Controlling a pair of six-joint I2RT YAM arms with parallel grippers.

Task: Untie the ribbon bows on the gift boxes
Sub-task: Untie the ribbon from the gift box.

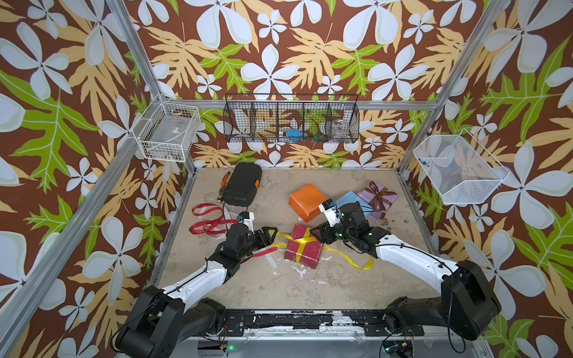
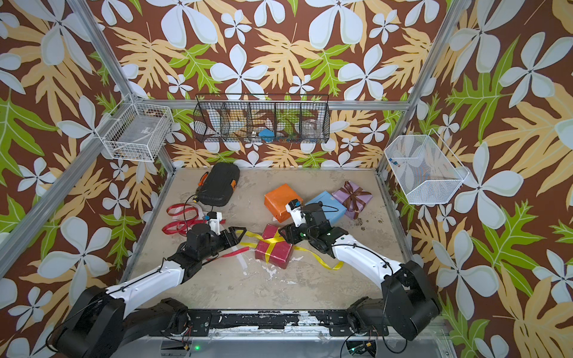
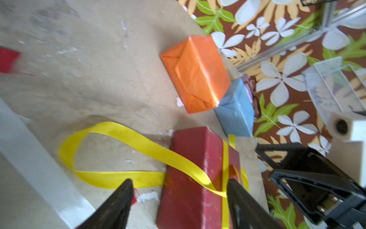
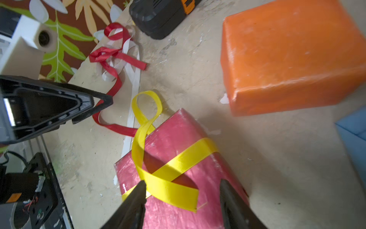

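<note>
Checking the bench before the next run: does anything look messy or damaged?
The red ribbon and white ribbon lie tangled loose on the table's left. The tabletop is chipped and stained.

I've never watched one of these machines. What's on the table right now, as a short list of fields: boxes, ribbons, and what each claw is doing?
Boxes: dark red box, orange box, blue box, lilac box
Tied bow: brown ribbon on the lilac box
Partly undone: yellow ribbon, wrapped crosswise on the dark red box, ends trailing on the table
Loose: red ribbon and white ribbon, beside the black case
Left gripper: open, near the yellow ribbon's end
Right gripper: open, over the yellow crossing
</note>
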